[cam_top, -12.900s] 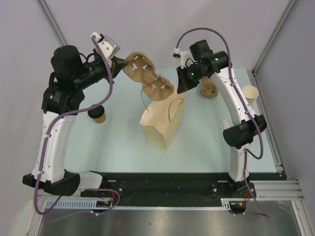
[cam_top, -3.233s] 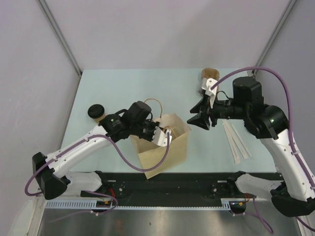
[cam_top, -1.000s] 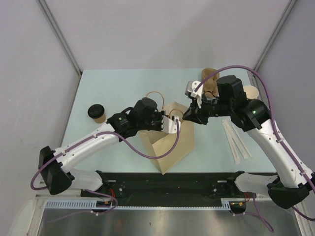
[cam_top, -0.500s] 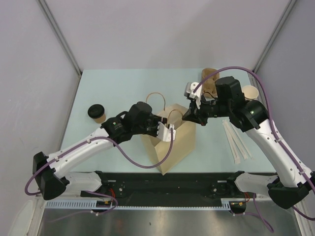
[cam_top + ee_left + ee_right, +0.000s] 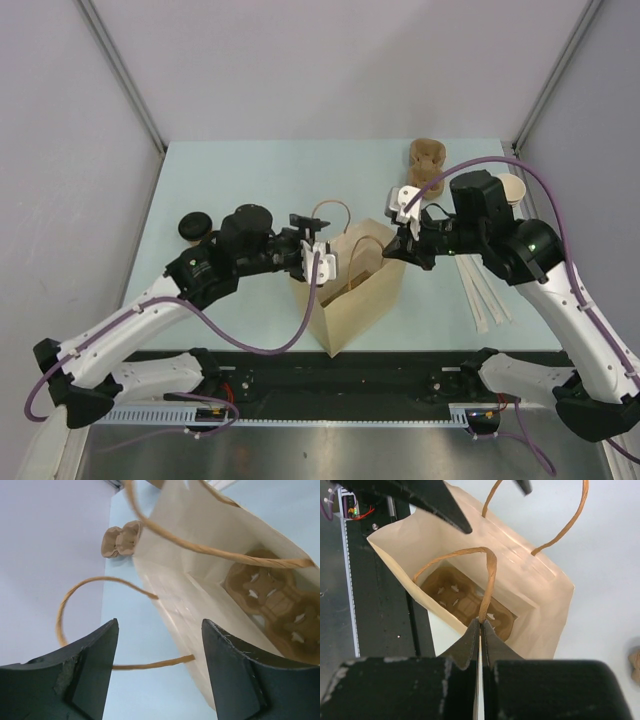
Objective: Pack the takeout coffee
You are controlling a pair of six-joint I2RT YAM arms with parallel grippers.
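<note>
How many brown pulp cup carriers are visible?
2. Large carrier inside the tan paper bag; small carrier on the pale table beyond it. More may be hidden.

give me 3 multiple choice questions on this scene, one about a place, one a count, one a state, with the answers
1. What lies inside the paper bag?
A a spoon
B a brown moulded cup carrier
C nothing

2. How many twisted handles has the bag?
A one
B two
C four

3. The right gripper is
A wide open
B shut on nothing
C shut on a bag handle

Answers:
1 B, both wrist views show the carrier on the bag's floor.
2 B, one loop rises from each long side.
3 C, its fingers meet around the near loop.
</note>
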